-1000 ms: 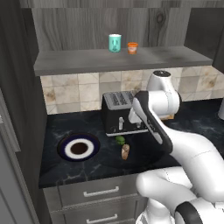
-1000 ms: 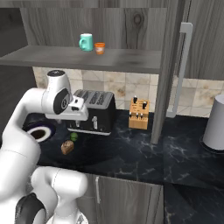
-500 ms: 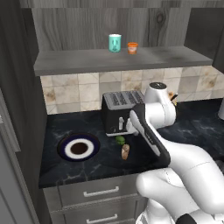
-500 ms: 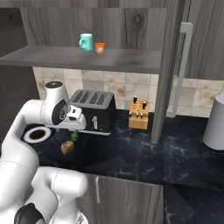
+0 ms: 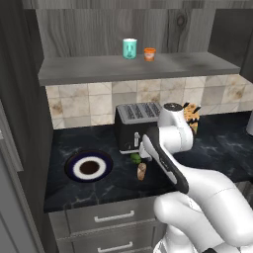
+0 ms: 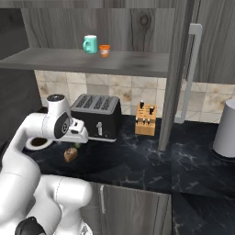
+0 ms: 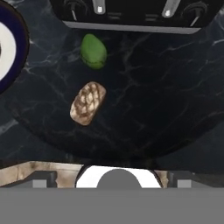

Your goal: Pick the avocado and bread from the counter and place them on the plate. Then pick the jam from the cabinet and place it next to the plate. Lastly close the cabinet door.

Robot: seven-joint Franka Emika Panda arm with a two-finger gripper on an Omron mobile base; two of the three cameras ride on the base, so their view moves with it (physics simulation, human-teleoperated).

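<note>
The dark-green avocado lies on the black counter just in front of the toaster. The tan bread lies close beside it, nearer the counter's edge. Both also show in the base views, avocado and bread. The navy-rimmed plate sits left of them with nothing on it. My gripper hangs open above the two pieces, holding nothing. The orange jam stands on the cabinet shelf. The cabinet door stands open.
A black toaster stands right behind the food. A wooden knife block is to its right, and a white appliance at the far right. A teal cup stands beside the jam. Grey drawers lie below the counter.
The arm has folded down and lowered the hand toward the counter, over the avocado and bread. The food, plate and jam have not moved.
</note>
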